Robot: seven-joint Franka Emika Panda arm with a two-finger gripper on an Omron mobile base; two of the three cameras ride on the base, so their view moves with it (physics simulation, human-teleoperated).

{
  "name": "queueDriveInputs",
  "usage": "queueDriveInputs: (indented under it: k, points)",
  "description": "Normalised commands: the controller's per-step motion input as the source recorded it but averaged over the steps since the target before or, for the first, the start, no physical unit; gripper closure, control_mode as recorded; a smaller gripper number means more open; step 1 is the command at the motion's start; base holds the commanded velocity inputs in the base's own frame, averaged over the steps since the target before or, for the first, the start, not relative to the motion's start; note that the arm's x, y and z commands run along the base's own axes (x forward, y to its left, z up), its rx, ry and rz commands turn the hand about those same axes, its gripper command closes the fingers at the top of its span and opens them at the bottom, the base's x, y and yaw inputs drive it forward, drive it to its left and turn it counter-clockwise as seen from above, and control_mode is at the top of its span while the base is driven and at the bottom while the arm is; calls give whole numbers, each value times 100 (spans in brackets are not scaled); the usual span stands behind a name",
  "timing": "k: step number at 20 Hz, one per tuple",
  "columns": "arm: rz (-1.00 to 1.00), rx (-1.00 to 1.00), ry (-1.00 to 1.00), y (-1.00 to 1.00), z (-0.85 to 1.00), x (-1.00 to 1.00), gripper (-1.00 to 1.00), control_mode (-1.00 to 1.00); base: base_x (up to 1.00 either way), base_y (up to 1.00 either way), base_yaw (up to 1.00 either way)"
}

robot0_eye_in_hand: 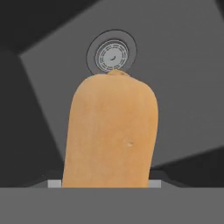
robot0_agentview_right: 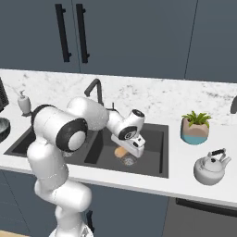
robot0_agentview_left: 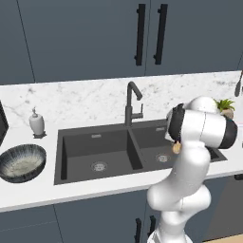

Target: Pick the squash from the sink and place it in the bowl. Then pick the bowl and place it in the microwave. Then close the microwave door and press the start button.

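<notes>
The orange squash (robot0_eye_in_hand: 109, 131) lies roughly level between my gripper's (robot0_eye_in_hand: 107, 181) jaws, which are shut on its sides. It hangs just over the right basin of the dark sink (robot0_agentview_left: 95, 137), with the round drain (robot0_eye_in_hand: 111, 54) beyond it. From the right, the squash (robot0_agentview_right: 121, 151) shows under my hand, low in the sink (robot0_agentview_right: 152, 152). From the left, a bit of the squash (robot0_agentview_left: 176, 148) peeks out beside my forearm. The blue-grey bowl (robot0_agentview_left: 22, 163) sits empty on the counter left of the sink. The microwave is barely in view.
A dark faucet (robot0_agentview_left: 133, 102) rises behind the divider. A soap dispenser (robot0_agentview_left: 36, 122) stands at the back left. A potted plant (robot0_agentview_right: 196, 127) and a grey kettle (robot0_agentview_right: 211, 167) sit right of the sink. The dark microwave (robot0_agentview_left: 2, 123) cuts the far left edge.
</notes>
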Motion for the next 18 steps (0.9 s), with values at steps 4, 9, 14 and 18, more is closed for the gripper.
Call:
queueDriveInputs:
  k: [4, 9, 14, 18]
  points:
    - [0, -4, -14, 33, 60, -67, 100, -100, 0, 0, 0]
    - [0, -11, -32, 69, 24, -64, 100, -100, 0, 0, 0]
    - [0, -10, -17, 87, 67, -37, 100, -100, 0, 0, 0]
    - [0, -14, -4, 100, 74, -5, 100, -100, 0, 0, 0]
